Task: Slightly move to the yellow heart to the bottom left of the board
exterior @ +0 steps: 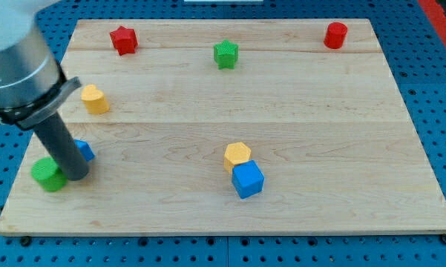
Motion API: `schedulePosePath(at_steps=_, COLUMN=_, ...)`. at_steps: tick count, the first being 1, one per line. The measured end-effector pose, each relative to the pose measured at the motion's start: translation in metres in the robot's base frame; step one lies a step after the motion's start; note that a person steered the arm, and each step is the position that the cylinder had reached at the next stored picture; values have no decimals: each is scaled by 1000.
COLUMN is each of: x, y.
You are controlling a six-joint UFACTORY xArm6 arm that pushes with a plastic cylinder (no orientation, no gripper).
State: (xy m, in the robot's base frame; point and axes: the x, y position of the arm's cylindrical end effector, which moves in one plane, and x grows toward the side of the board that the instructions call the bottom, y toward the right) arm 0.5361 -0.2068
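Observation:
The yellow heart (pixel 94 99) lies near the board's left edge, upper middle. My tip (pixel 77 176) rests on the board at the lower left, below the heart. It stands between a green round block (pixel 49 175) on its left and a blue block (pixel 83 151) that the rod partly hides.
A wooden board (pixel 319 133) carries a red star (pixel 123 39) at top left, a green star (pixel 225 53) at top middle and a red cylinder (pixel 335 35) at top right. A yellow hexagon (pixel 237 155) touches a blue cube (pixel 247 179) at lower middle.

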Motion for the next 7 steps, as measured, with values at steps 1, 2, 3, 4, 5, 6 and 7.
schedulePosePath(at_steps=1, x=-24, y=58)
schedulePosePath(at_steps=2, x=-72, y=84)
schedulePosePath(at_steps=3, x=-134, y=68)
schedulePosePath(at_steps=4, x=-169, y=24)
schedulePosePath(at_steps=5, x=-171, y=10)
schedulePosePath(at_steps=6, x=-161, y=9)
schedulePosePath(at_steps=7, x=-142, y=8)
